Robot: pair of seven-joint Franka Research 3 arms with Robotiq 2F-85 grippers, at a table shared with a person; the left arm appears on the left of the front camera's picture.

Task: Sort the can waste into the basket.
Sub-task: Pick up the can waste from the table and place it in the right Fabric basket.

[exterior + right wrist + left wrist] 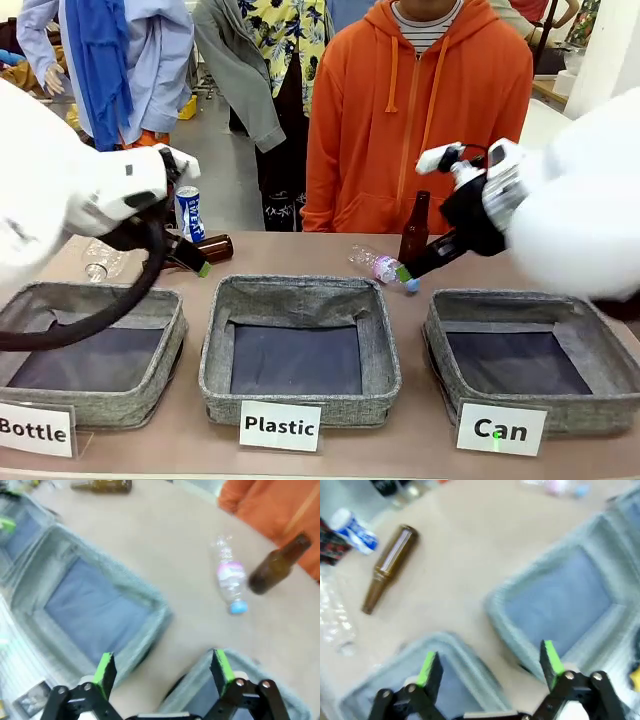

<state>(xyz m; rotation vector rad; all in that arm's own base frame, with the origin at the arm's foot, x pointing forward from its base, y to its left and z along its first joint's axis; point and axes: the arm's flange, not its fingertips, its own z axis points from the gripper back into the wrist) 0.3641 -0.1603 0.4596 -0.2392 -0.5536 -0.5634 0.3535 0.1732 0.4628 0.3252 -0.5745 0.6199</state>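
The blue and white can (188,212) stands upright at the far left of the table, just behind my left gripper (196,262). In the left wrist view the same can (352,530) sits far off at the upper left, with a dark red-patterned thing (329,547) beside it that is too cut off to identify. My left gripper (489,664) is open and holds nothing; it hovers over the gap between two baskets. The basket (520,300) signed "Can" (500,428) stands at the front right. My right gripper (405,272) hangs open at its far left corner, also holding nothing (164,670).
A brown bottle (215,247) lies near the left gripper and another brown bottle (415,230) stands by the right one. A clear bottle with a pink label (380,265) and a second clear bottle (100,260) lie on the table. Baskets signed "Plastic" (300,290) and "Bottle" (100,295) stand in front. A person in orange stands opposite.
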